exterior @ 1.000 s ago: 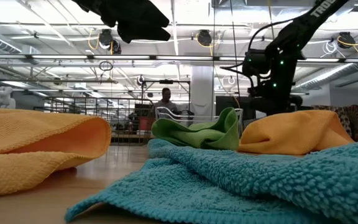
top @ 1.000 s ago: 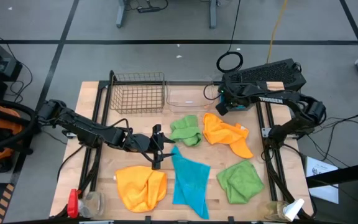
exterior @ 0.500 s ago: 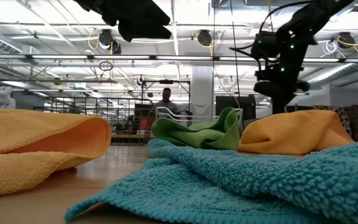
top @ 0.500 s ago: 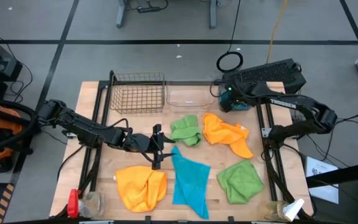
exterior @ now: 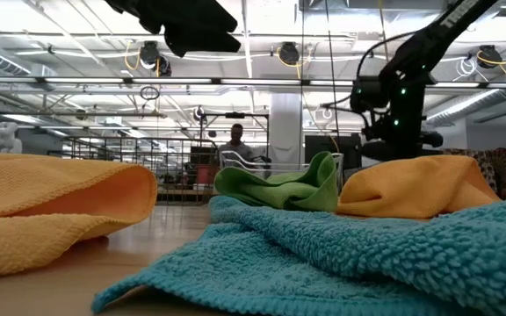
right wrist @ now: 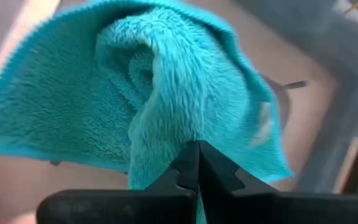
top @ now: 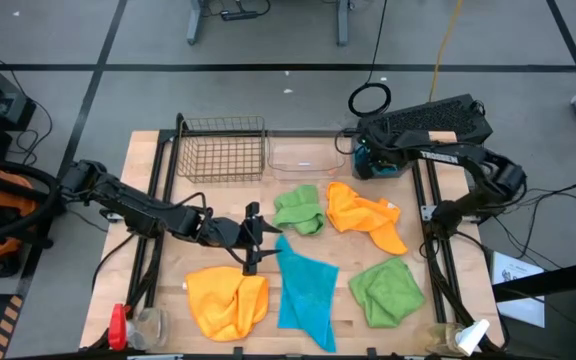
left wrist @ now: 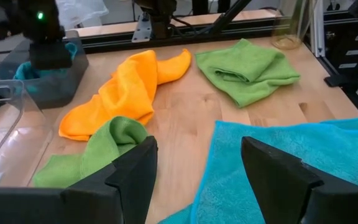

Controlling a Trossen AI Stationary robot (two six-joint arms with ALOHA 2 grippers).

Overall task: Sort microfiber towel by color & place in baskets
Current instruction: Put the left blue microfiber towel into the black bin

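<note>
Five towels lie spread on the wooden table: a green towel [top: 298, 208], an orange towel [top: 366, 216], a second green towel [top: 386, 290], a blue towel [top: 306, 290] and a yellow-orange towel [top: 226, 302]. At the far edge stand the wire-mesh basket [top: 223, 150], the clear tub [top: 303, 157] and the dark grey tub [top: 393, 165]. My right gripper [right wrist: 197, 163] hangs over the grey tub, shut on a teal towel [top: 368, 162]. My left gripper [top: 258, 237] hovers open above the blue towel's far left corner [left wrist: 278, 162], touching nothing. My right gripper pinches a bunched fold of the teal towel [right wrist: 166, 146] between its two shut fingers, coming from above and pointing steeply down. The towel hangs slack below the fingers, and its lower part [left wrist: 22, 70] rests inside the dark grey tub.
A clear jar [top: 150, 322] with a red thing beside it stands at the near left corner, and a bottle [top: 465, 337] at the near right corner. Black rails run along both sides of the table. A person shows far off in the room behind.
My right gripper has stayed shut on the teal towel above the dark grey tub. It rose and swung a little toward the table's right, then came back down. My left gripper has kept still and open.
</note>
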